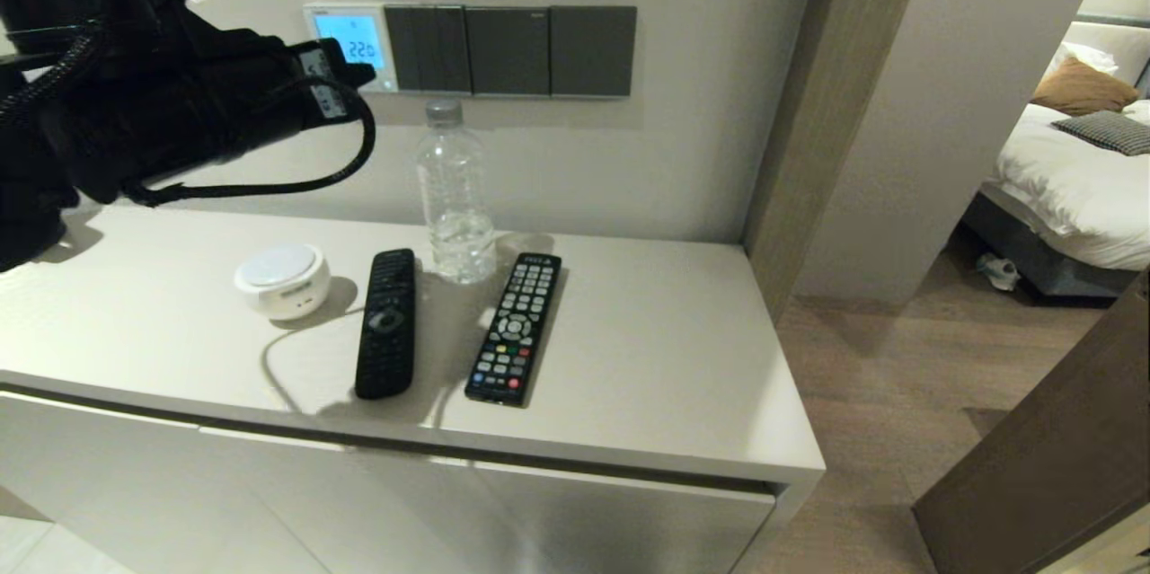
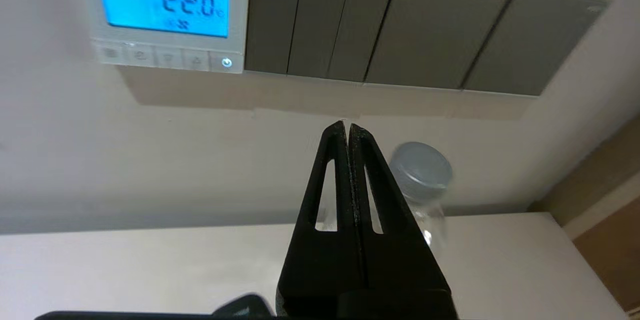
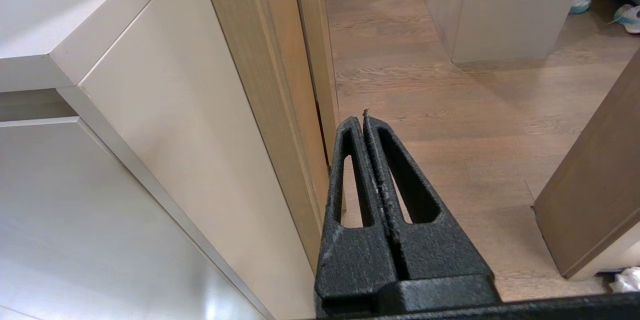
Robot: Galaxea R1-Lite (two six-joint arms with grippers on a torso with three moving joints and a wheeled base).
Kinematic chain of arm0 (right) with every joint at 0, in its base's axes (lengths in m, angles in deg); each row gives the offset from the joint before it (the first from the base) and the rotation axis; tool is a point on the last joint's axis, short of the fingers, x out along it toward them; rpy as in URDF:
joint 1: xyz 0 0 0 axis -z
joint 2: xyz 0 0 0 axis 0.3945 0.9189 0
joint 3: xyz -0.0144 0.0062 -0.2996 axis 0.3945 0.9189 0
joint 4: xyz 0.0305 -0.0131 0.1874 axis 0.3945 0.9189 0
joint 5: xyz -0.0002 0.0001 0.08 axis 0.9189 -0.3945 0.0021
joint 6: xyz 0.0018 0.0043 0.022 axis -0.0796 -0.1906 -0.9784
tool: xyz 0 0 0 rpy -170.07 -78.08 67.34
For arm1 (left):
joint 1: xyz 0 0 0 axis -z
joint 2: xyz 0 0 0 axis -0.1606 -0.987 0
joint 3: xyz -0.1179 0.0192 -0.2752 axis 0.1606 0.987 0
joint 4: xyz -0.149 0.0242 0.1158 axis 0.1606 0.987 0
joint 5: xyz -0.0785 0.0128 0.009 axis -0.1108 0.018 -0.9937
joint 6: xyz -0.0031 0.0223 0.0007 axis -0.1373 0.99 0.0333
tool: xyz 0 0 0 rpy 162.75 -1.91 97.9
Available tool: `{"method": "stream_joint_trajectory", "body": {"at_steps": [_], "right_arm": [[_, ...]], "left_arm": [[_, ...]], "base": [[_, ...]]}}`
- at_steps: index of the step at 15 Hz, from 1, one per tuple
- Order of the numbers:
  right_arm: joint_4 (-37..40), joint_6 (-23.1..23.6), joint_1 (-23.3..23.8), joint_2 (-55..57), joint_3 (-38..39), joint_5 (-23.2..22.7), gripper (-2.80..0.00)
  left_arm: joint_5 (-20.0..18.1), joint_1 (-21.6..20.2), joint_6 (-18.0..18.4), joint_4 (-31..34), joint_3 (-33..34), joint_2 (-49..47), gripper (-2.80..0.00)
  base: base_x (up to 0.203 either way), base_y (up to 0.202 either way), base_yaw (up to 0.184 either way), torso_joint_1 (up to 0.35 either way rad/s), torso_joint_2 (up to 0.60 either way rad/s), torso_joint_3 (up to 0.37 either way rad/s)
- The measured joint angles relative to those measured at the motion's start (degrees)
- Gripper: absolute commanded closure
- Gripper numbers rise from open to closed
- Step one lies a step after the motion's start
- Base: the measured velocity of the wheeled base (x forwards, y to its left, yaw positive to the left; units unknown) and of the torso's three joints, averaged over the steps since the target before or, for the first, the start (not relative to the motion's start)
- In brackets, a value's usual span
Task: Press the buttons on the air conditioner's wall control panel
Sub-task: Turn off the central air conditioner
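Left claw (image 2: 348, 127) raised in front of the wall, fingers pressed together into one narrow black tip, holding nothing; in the left wrist view, tip aimed at bare wall below the dark grey switch plates (image 2: 400, 29), off to the side of the air conditioner's wall control panel (image 2: 167, 14) and lower than it. Panel mounted on the wall above the bench (image 1: 629, 349), at the left end of the switch row, screen lit blue and reading 22.0; row of small pale buttons (image 2: 167, 57) along its lower edge, the end one beside the switch plates marked with a lit power symbol. From the head view, claw (image 1: 359, 75) overlapping the panel's lower part, so probably close to the wall already, though contact not confirmable. Best done with fingers kept together as a single blunt point: shift toward the panel and up until centred on one key, then drive straight in, square to the wall, with a short, light push and a clean release. Worth watching: keys tiny and tightly packed, so a slanted approach likely to catch two at once or slide onto the screen frame; neighbouring switch plate just beside the power key and easy to trip. Clear plastic water bottle (image 1: 455, 197) standing on the bench below the switches, within reach of the forearm and cable if dropped low. Right claw (image 3: 365, 119) parked low beside the cabinet, over the wooden floor, fingers together and empty.
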Motion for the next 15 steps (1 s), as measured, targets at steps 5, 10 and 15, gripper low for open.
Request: {"method": "stream_joint_trajectory", "body": {"at_steps": [5, 10, 15], "right_arm": [[0.0, 0.0, 0.0, 0.0, 0.0, -0.01, 0.0], [0.0, 0.0, 0.0, 0.0, 0.0, 0.01, 0.0], [0.0, 0.0, 0.0, 0.0, 0.0, 0.01, 0.0]], "left_arm": [[-0.15, 0.0, -0.09, -0.45, -3.41, -6.98, 0.0], [0.63, -0.83, -0.27, -3.78, -4.95, -9.67, 0.0], [1.99, -3.21, -0.33, -3.8, -7.27, -11.22, 0.0]], "base": [[0.0, 0.0, 0.0, 0.0, 0.0, 0.0], [0.0, 0.0, 0.0, 0.0, 0.0, 0.0], [0.0, 0.0, 0.0, 0.0, 0.0, 0.0]]}}
